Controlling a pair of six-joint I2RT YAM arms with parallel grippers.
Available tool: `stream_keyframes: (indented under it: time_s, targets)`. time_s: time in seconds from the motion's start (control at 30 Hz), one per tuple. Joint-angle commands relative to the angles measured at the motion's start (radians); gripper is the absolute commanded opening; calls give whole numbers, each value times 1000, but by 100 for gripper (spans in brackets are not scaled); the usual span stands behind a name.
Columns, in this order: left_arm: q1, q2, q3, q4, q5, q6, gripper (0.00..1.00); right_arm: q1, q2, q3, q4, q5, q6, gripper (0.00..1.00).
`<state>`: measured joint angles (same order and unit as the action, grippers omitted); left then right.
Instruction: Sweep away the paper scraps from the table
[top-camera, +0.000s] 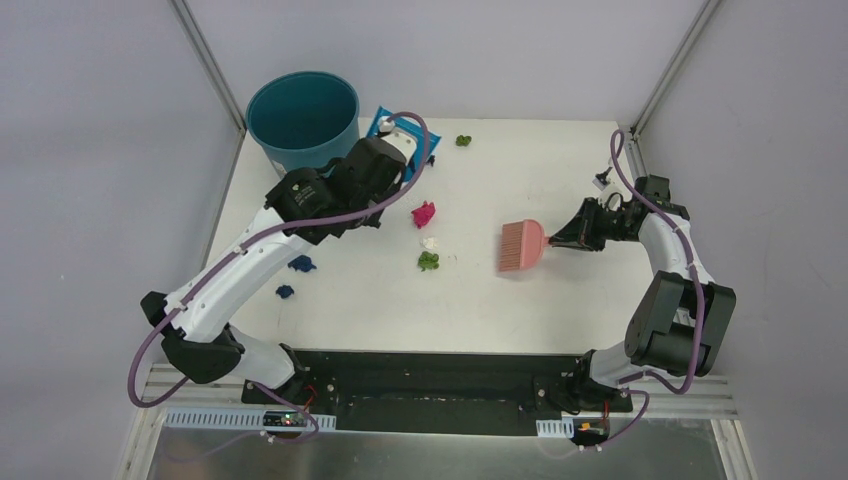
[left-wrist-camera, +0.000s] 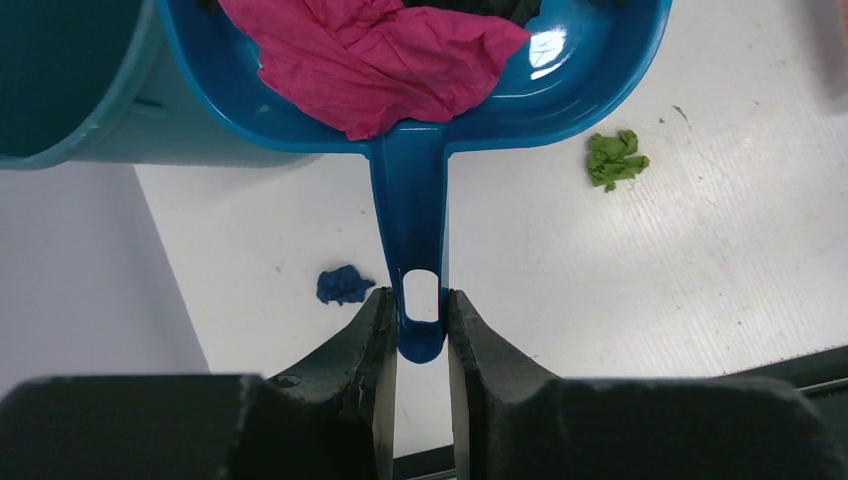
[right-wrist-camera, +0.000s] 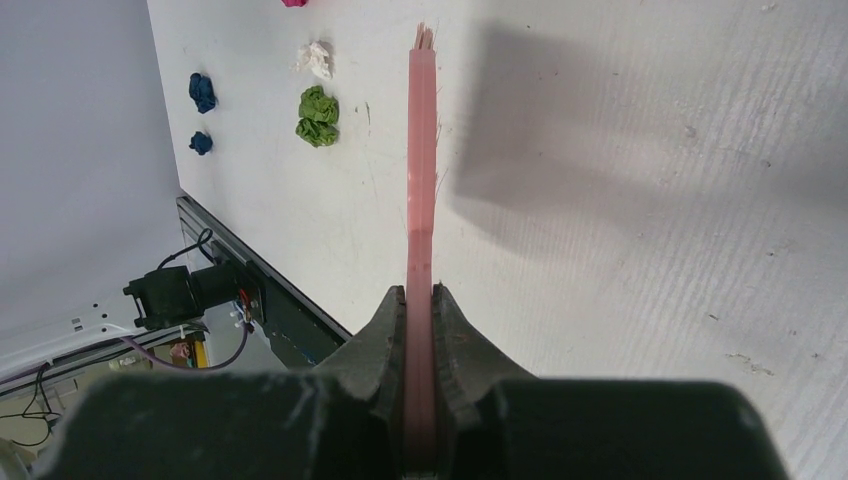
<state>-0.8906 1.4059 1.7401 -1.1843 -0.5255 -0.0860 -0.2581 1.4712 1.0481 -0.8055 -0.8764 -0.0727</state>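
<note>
**Left hand (left-wrist-camera: 421, 305) clamped on the dustpan, right hand (right-wrist-camera: 420, 300) clamped on the brush**

Both hands are closed on tools. The left grips the end of the blue dustpan (left-wrist-camera: 600, 70) handle, at the hang-hole. The right pinches the pink brush (top-camera: 521, 246) by its handle, with the bristles pointing toward mid-bench. The pan sits just beside the teal bin (top-camera: 303, 118) and holds a large magenta wad (left-wrist-camera: 370, 60), with something dark behind it, possibly a black wad. Whether its lip rests on the bin rim cannot be told.

Paper scraps lie loose on the white bench (top-camera: 560, 300): a magenta (top-camera: 423, 213), a white (top-camera: 429, 242) and a green wad (top-camera: 428, 261) between the tools; two dark blue wads (top-camera: 301, 264) near the left arm; one green wad (top-camera: 463, 140) at the far edge.

The wads look light, soft and springy, so they are likely to roll or skip under a brisk stroke. They are best pushed with the bristles rather than pinched. The smooth, rigid pan handle may pivot in so narrow a grip.
</note>
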Motion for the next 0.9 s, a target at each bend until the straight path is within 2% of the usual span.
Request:
stream_keyframes:
  time_s: [0.0,0.37,0.47,0.67,0.87]
  targets:
    - [72,-33,99,-67,-41,32,0,3,-10,15,6,-38,-22,0]
    - [325,31,218,-81,27,123,0,5,-4,21,-6,-52,-28,0]
    - [374,82,249,-77,6,128,0,5,-5,21,-10,-55,-29,0]
    - [518,179,362,-95,53,112,0,5,-3,17,-11,-61,-21,0]
    - [632,237,406,-109,83,103,0,5,13,16,-17,-78,-28,0]
